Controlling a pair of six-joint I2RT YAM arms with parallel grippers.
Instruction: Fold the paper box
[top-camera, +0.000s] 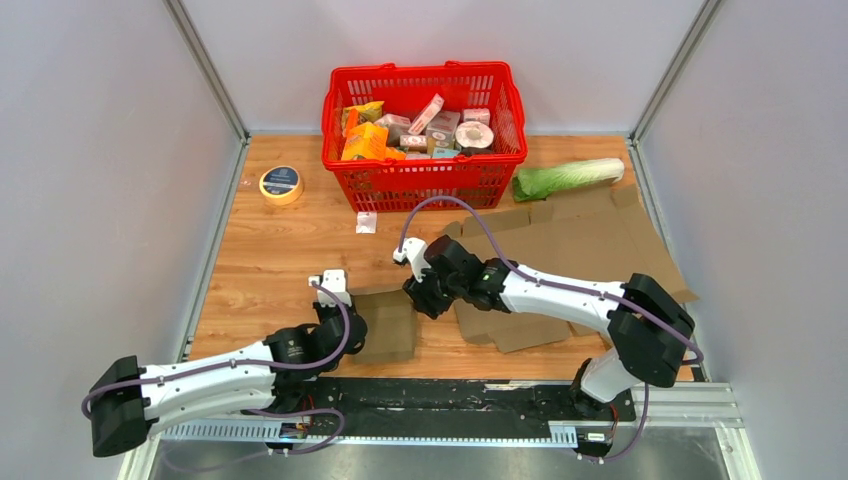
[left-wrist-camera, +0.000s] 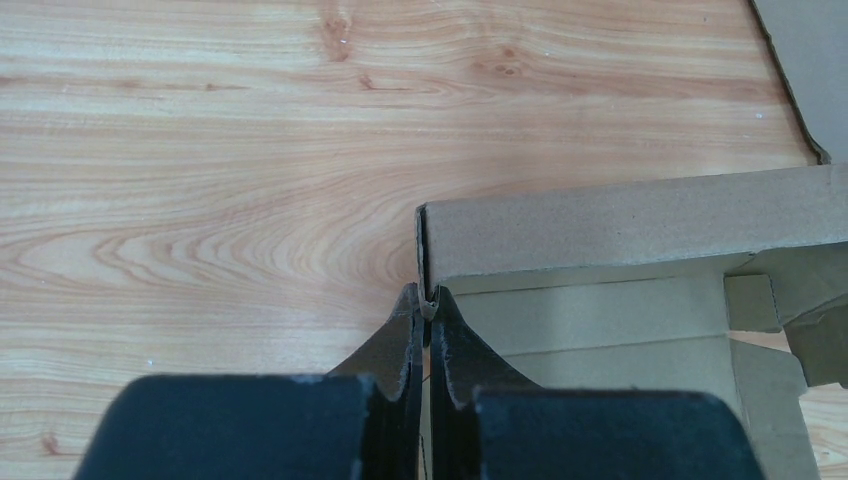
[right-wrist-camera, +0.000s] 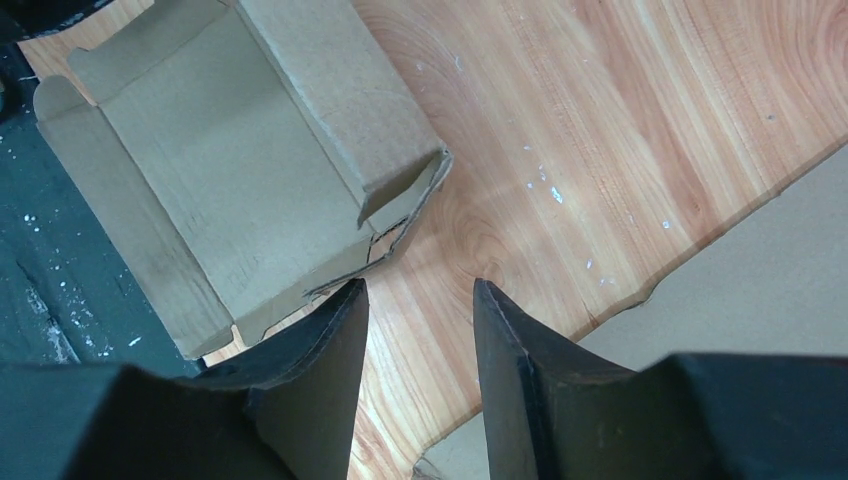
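Note:
A small brown paper box (top-camera: 388, 322), partly folded with its walls up, sits on the wooden table near the front middle. My left gripper (top-camera: 350, 322) is shut on the box's left wall; in the left wrist view its fingertips (left-wrist-camera: 428, 300) pinch the thin cardboard edge of the box (left-wrist-camera: 620, 225). My right gripper (top-camera: 422, 296) is open and empty just right of the box; in the right wrist view the gripper (right-wrist-camera: 418, 290) hovers over bare wood beside the box's corner flap (right-wrist-camera: 405, 200). The box (right-wrist-camera: 230, 160) fills that view's upper left.
Flat cardboard sheets (top-camera: 590, 240) lie at the right, under my right arm. A red basket (top-camera: 424, 135) of groceries stands at the back. A tape roll (top-camera: 281, 183) lies at back left, a green cabbage (top-camera: 567, 177) at back right, a small white scrap (top-camera: 366, 222) mid-table.

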